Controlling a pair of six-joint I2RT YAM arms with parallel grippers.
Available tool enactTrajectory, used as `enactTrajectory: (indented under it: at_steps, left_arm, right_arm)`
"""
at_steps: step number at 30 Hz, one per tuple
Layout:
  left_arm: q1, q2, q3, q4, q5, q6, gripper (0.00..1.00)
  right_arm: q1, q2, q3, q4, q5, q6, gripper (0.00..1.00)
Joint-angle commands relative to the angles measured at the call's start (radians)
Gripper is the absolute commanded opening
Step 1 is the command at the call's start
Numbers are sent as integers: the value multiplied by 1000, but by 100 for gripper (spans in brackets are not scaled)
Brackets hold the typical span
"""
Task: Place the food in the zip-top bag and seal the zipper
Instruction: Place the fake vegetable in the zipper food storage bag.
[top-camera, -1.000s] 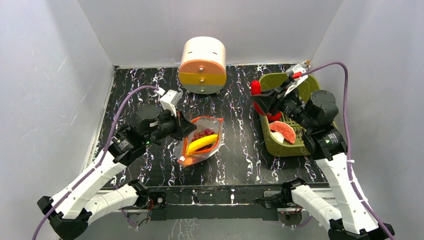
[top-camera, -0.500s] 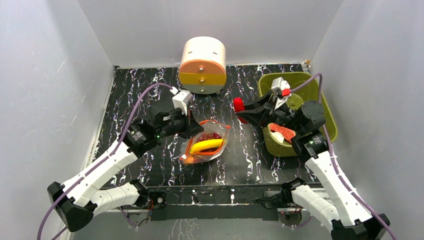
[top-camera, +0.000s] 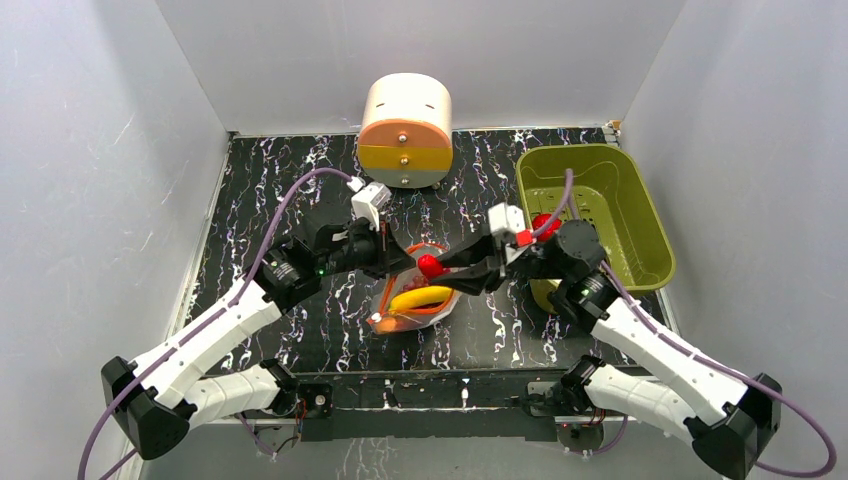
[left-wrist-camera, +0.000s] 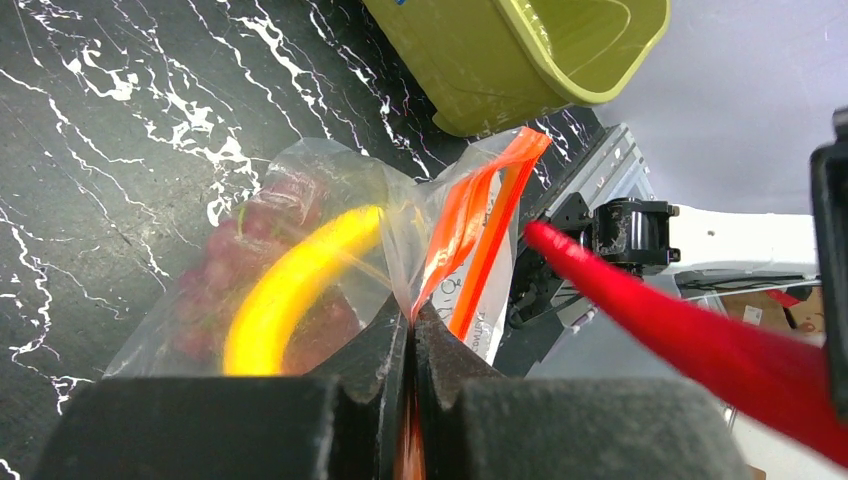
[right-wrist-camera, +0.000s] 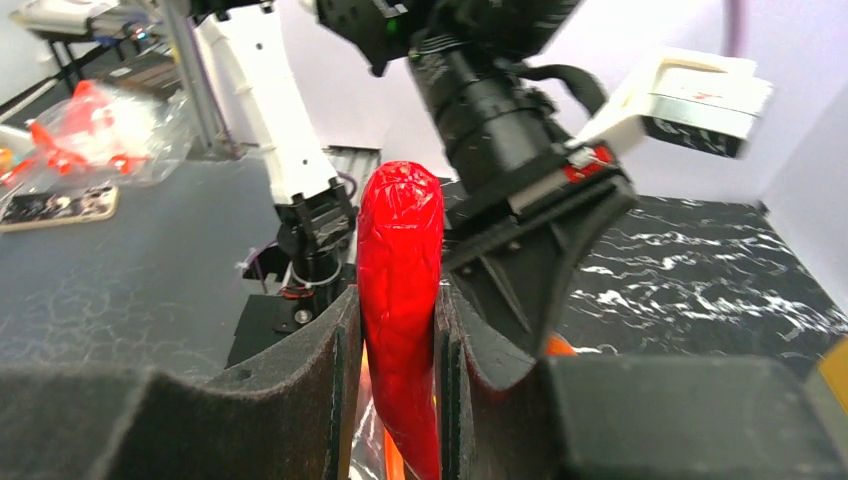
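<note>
Pinches the zipper (left-wrist-camera: 470, 225) tight in the left gripper (left-wrist-camera: 410, 330) at the 11 o'clock edge of the zip-top bag (left-wrist-camera: 290, 170), apparently propping its mouth open, and holds the red chili (right-wrist-camera: 400, 260), clamped in the right gripper (right-wrist-camera: 393, 320), poised from 3 o'clock over the banana (top-camera: 420, 298) inside.

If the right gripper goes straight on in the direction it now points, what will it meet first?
Most likely the left gripper, which pinches the zip-top bag's mouth directly ahead of the held red chili. Depth is unclear, so the bag's raised edge may come first.
</note>
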Motion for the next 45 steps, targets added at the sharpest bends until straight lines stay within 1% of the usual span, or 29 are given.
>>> enactTrajectory:
  at_steps: [1,5,8,10,12,16,20,24,28,30,33,36,38,42,44,45]
  left_arm:
    - [-2,-1,30,27,54,-1,2]
    - [-2,-20,13,45,64,-13,0]
    - [-2,-42,15,46,67,-15,0]
    - [-2,-51,22,48,89,-15,0]
    - [-2,-50,28,56,144,-12,0]
    - [-2,-50,28,76,204,-20,0]
    - [-1,-50,23,79,218,-26,0]
    - [-2,-60,14,84,226,-42,0]
    - [-2,-64,13,91,230,-47,0]
    - [-2,-60,13,94,223,-47,0]
    - [-2,-52,15,97,221,-40,0]
    - [-2,-49,19,72,191,-14,0]
    - [-2,-50,16,53,159,8,0]
    - [-2,-46,8,19,95,61,0]
    - [-2,-48,5,-9,45,103,0]
    - [-2,-54,0,-24,18,119,0]
  right_arm:
    - [97,48,1,23,18,-134,17]
    - [135,95,3,-95,40,-295,17]
    - [136,94,12,-240,98,-468,17]
    - [136,86,5,-314,131,-565,17]
    - [137,86,1,-385,162,-660,18]
    - [137,95,14,-516,196,-757,19]
    - [137,88,-6,-532,220,-784,20]
    - [137,91,-14,-547,288,-799,21]
    - [137,91,-6,-561,368,-809,26]
    - [137,96,-7,-571,384,-823,30]
    - [137,104,9,-600,392,-814,40]
    - [137,99,44,-604,384,-753,52]
    - [137,86,68,-599,366,-713,56]
    - [137,37,62,-492,383,-568,55]
    - [137,14,47,-414,402,-451,53]
    - [137,7,45,-399,439,-393,52]
